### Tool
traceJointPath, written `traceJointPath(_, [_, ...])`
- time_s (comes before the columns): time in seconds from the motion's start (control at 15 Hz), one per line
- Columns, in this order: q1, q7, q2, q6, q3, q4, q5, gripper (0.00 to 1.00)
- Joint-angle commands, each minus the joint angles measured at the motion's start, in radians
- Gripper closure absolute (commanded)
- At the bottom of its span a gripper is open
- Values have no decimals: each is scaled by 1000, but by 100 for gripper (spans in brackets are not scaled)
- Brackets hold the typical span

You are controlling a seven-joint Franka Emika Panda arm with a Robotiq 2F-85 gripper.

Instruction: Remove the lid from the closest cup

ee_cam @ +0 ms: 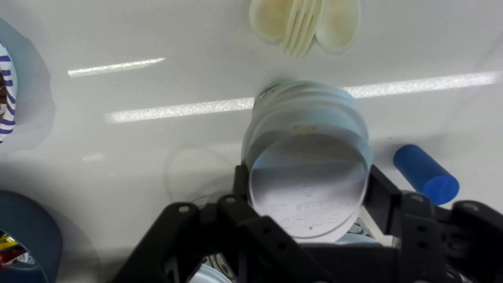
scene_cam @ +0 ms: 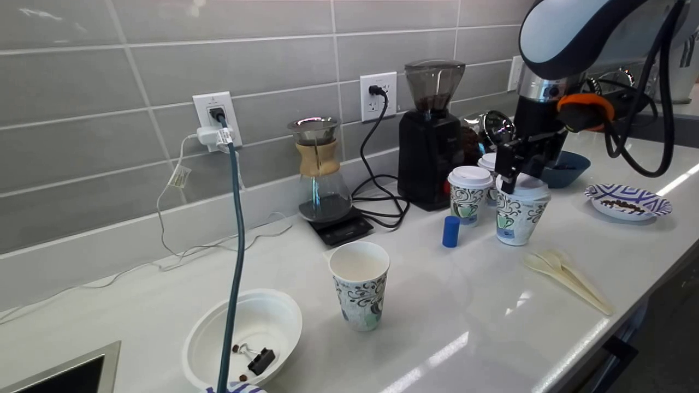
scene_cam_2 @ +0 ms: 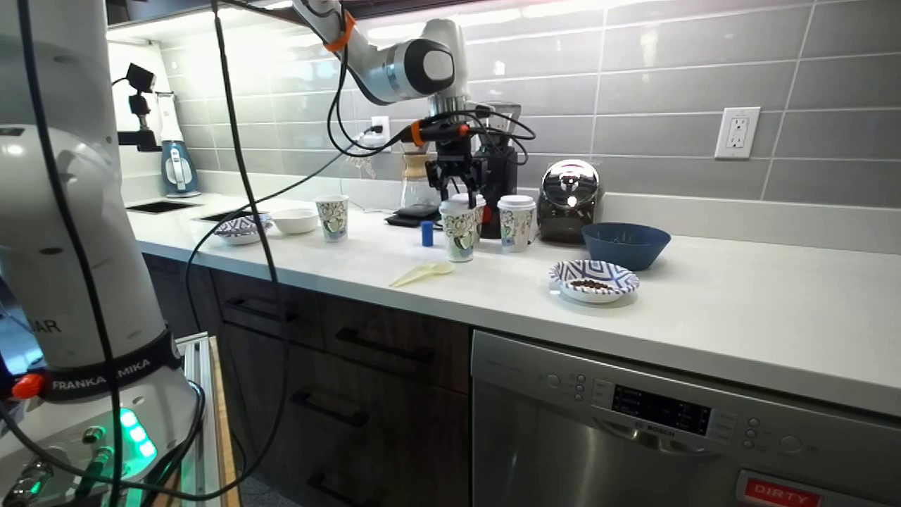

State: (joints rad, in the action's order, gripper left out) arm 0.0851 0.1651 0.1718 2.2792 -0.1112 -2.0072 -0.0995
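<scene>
The white counter (scene_cam_2: 739, 303) takes up the most room; the robot arm (scene_cam_2: 401, 74) reaches over it with its wrist bent downward; the black coffee grinder (scene_cam: 428, 158) stands at the back, with the blue bowl (scene_cam_2: 623, 248) well off to one side; next in scale is the gripper (ee_cam: 307, 182), pointing down at the target cup (scene_cam: 517, 219), which stands nearer the front edge than the second lidded cup (scene_cam: 468, 204) and the third lidded cup (scene_cam_2: 516, 227); a lidless cup (scene_cam: 361, 300) is well apart from them; pale cutlery (ee_cam: 301, 27) lies near the target cup, towards the front. Smaller again is the lid (scene_cam: 532, 187), seated on the target cup as far as both exterior views show — and grasped, by the look of the wrist view, with a finger touching each side of it; so the step in hand is most likely the grip itself, taken but with the lid not yet off. The next move calls for a straight, slow lift, perhaps with a slight rock to unseat the rim; nothing in view holds the cup down, so it may well rise along with the lid. Smallest is the blue cylinder (scene_cam: 451, 232), upright beside the cups — close enough that a sideways swing might knock it over.
</scene>
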Motion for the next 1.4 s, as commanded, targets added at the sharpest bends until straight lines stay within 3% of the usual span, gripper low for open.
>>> traceJointPath(0.0, [-9,36,-3,-48,5,36,27,31])
traceJointPath(0.67, [-14,40,-3,-87,10,72,31,18])
traceJointPath(1.07, [-16,42,-5,-89,11,73,32,23])
traceJointPath(1.33, [-17,46,-9,-93,11,73,34,17])
